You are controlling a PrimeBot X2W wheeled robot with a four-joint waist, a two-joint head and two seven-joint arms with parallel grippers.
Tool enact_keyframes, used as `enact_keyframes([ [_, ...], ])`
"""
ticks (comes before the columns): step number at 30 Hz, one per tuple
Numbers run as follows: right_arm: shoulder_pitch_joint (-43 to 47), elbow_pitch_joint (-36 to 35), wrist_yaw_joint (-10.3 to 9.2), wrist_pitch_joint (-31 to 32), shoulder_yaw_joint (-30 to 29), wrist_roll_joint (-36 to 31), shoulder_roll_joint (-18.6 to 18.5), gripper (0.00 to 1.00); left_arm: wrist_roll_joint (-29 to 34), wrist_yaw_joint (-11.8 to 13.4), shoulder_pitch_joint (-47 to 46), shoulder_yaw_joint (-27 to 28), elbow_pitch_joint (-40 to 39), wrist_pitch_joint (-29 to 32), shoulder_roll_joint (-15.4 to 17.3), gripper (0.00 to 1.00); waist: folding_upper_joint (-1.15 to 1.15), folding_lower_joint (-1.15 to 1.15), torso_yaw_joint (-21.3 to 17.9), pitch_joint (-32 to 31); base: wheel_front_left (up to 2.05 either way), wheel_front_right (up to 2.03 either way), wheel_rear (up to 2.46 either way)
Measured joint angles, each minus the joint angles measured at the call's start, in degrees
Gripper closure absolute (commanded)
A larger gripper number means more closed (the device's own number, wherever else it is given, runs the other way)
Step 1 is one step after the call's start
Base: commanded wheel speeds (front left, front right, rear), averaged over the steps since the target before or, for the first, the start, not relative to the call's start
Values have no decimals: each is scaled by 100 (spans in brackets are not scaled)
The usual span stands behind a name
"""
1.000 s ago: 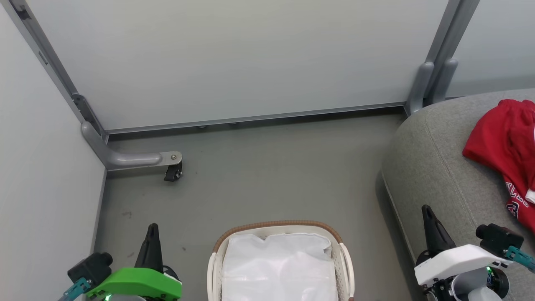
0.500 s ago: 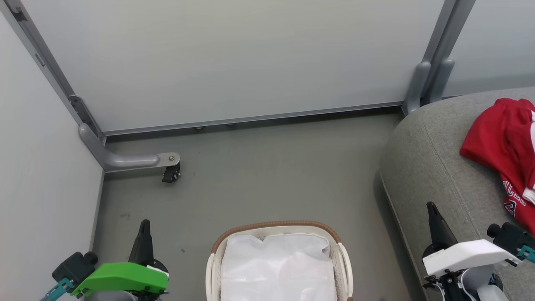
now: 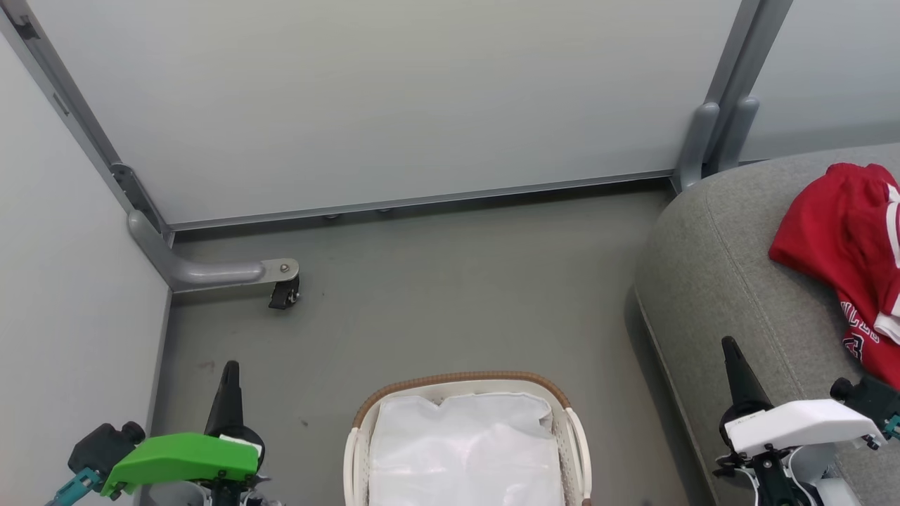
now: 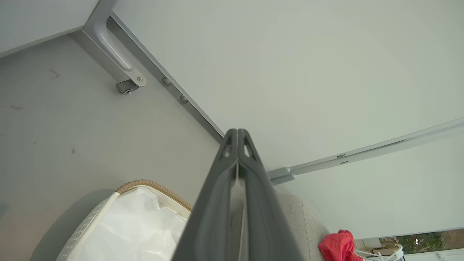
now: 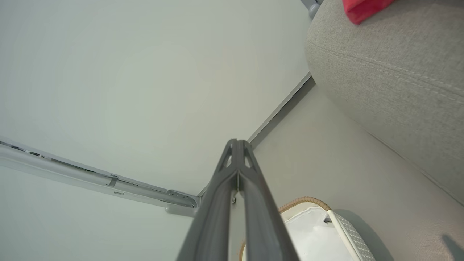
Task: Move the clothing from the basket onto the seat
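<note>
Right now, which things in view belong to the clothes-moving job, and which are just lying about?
Job:
- red clothing, lying on the sofa
- sofa
- basket, no red in the part seen

Lying about:
- white liner inside the basket
- caster on a partition foot
- partition panels

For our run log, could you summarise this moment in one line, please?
clothing on seat; basket shows liner; left gripper shut; right gripper shut
</note>
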Motion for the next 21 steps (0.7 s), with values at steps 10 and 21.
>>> enact_keyframes([
  [10,-24,-27,0,168,-58,634,-7,100,-520,-40,-30,134,-48,167,3,100,0,0,-33,-3,0,0,0],
  [21,-56,-54,0,330,-112,1283,-12,100,-1077,-89,-92,282,-99,342,4,100,0,0,-70,-7,0,0,0],
])
